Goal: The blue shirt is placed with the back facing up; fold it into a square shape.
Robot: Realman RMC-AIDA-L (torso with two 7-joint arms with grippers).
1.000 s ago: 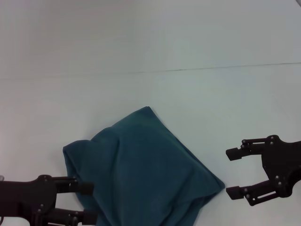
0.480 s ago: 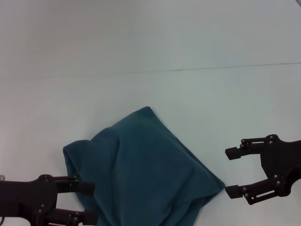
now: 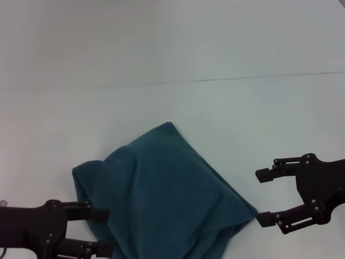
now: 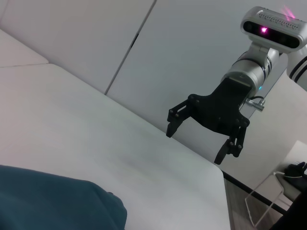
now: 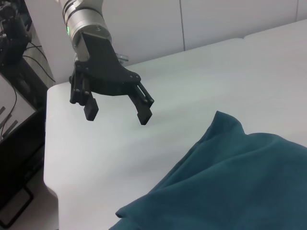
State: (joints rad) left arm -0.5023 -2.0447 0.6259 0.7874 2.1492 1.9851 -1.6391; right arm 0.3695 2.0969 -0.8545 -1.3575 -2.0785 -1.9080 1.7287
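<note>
The blue shirt [image 3: 167,194] lies folded into a rough, diamond-turned square on the white table, plain side up, with a bulge along its left edge. In the head view my left gripper [image 3: 105,232] is open at the bottom left, over the shirt's left edge. The right wrist view shows that left gripper [image 5: 117,115] hanging above the table, apart from the shirt [image 5: 225,182]. My right gripper [image 3: 262,197] is open, its lower fingertip right beside the shirt's right corner. From the left wrist camera, the right gripper [image 4: 195,143] is raised beyond the shirt [image 4: 48,201].
The white table [image 3: 172,48] has a thin seam [image 3: 242,79] running across it behind the shirt. Its side edge [image 4: 221,172] drops to the floor in the left wrist view. Cables and equipment [image 5: 14,38] stand beyond the other edge.
My right gripper has crept a little to the left, toward the shirt's right corner. The left gripper and the shirt have hardly moved.
</note>
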